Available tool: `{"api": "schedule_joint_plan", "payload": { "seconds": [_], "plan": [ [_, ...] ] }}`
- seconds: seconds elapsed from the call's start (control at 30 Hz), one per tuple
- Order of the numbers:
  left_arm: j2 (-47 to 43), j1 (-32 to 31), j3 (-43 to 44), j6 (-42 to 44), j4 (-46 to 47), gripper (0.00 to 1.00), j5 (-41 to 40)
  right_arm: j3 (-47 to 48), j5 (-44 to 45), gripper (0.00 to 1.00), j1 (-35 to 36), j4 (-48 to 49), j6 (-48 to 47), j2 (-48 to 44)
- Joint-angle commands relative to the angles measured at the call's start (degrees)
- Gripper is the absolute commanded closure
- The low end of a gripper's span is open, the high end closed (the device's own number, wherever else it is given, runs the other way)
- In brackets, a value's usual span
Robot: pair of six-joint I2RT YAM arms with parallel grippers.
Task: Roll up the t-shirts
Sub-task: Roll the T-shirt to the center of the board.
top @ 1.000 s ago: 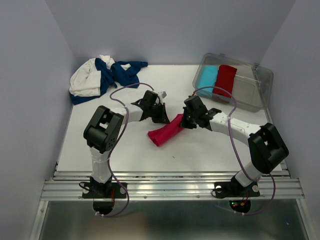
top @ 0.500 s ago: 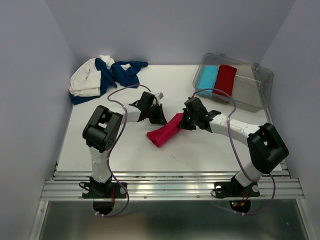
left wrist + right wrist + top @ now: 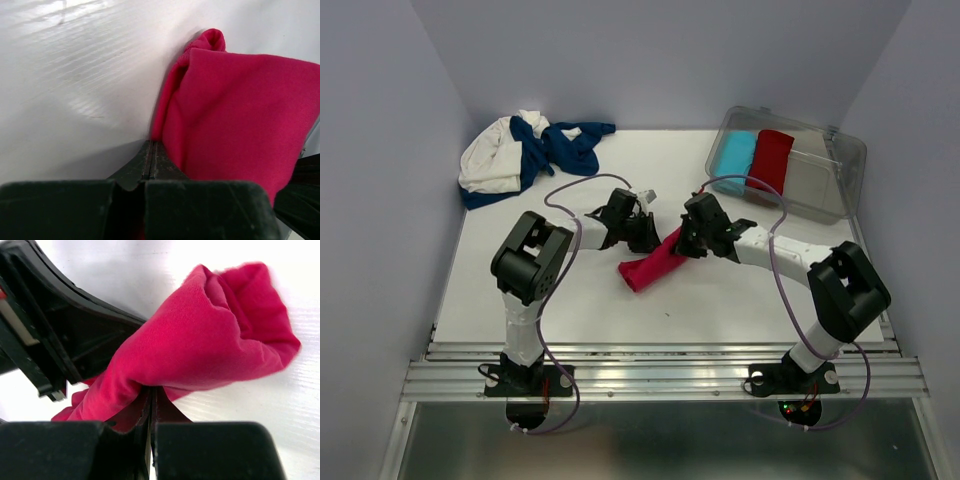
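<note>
A bright pink-red t-shirt [image 3: 653, 264], rolled into a short bundle, lies on the white table [image 3: 580, 300] between my two grippers. My left gripper [image 3: 656, 241] is shut at the bundle's upper end; in the left wrist view its jaws [image 3: 151, 143] are pressed together at the edge of the shirt [image 3: 235, 110]. My right gripper [image 3: 679, 243] is shut on the same end from the right; in the right wrist view the shirt [image 3: 200, 340] drapes over the closed jaws [image 3: 152, 389]. A white shirt [image 3: 488, 162] and a navy shirt [image 3: 558, 148] lie heaped at the back left.
A clear plastic bin [image 3: 830, 175] at the back right holds a rolled light blue shirt [image 3: 735, 153] and a rolled dark red shirt [image 3: 772, 158]. Purple walls close in both sides. Cables loop above both arms.
Both grippers have shifted slightly, the left one moving right toward the shirt's upper end. The pink-red bundle has turned a little and stands steeper.
</note>
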Motion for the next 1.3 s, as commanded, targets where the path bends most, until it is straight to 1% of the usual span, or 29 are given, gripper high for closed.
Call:
{"api": "schedule_joint_plan", "payload": {
  "seconds": [0.0, 0.27, 0.43, 0.67, 0.87, 0.97, 1.07, 1.17, 1.2, 1.23, 1.27],
  "plan": [
    [2.03, -2.94, 0.41, -0.86, 1.06, 1.00, 3.27, 3.37, 1.13, 0.99, 0.58, 3.42, -0.56, 0.90],
    [0.90, -3.82, -0.82, -0.95, 2.02, 1.00, 5.12, 3.46, 3.94, 0.99, 0.58, 2.80, -1.08, 2.13],
    [-0.86, -3.65, -1.88, 0.01, 1.15, 1.00, 4.33, 3.02, 5.00, 0.99, 0.58, 2.62, -1.08, 3.62],
    [-2.80, -3.56, -0.47, 3.79, -5.00, 1.00, 1.17, 3.37, 4.12, 0.99, 0.58, 2.45, -1.35, 8.53],
    [-4.73, -3.03, -0.65, 5.90, -9.13, 1.00, -1.65, 5.30, 4.47, 0.99, 0.58, -0.01, -1.35, 12.85],
    [-6.57, -2.33, -1.44, 6.26, -10.71, 1.00, -4.45, 5.65, 4.56, 0.99, 0.58, -0.80, -1.26, 14.87],
    [-10.86, -1.19, -1.61, 6.26, -16.67, 1.00, -12.07, 4.78, 4.91, 0.99, 0.58, -0.89, -1.00, 15.49],
    [-14.39, 0.39, -1.53, 6.00, -21.42, 1.00, -17.54, 4.07, 5.18, 0.99, 0.58, -0.80, -0.73, 15.14],
    [-16.92, 0.74, -1.35, 5.82, -22.57, 1.00, -19.21, 3.81, 5.26, 0.99, 0.58, -0.80, -0.65, 15.05],
    [-18.25, 1.10, -0.83, 5.64, -23.72, 1.00, -22.88, 3.46, 5.35, 0.99, 0.58, -0.72, -0.47, 14.87],
    [-19.40, 1.45, -0.48, 5.12, -25.55, 1.00, -24.48, 3.37, 5.27, 0.99, 0.58, -0.63, -0.38, 14.79]
  ]
}}
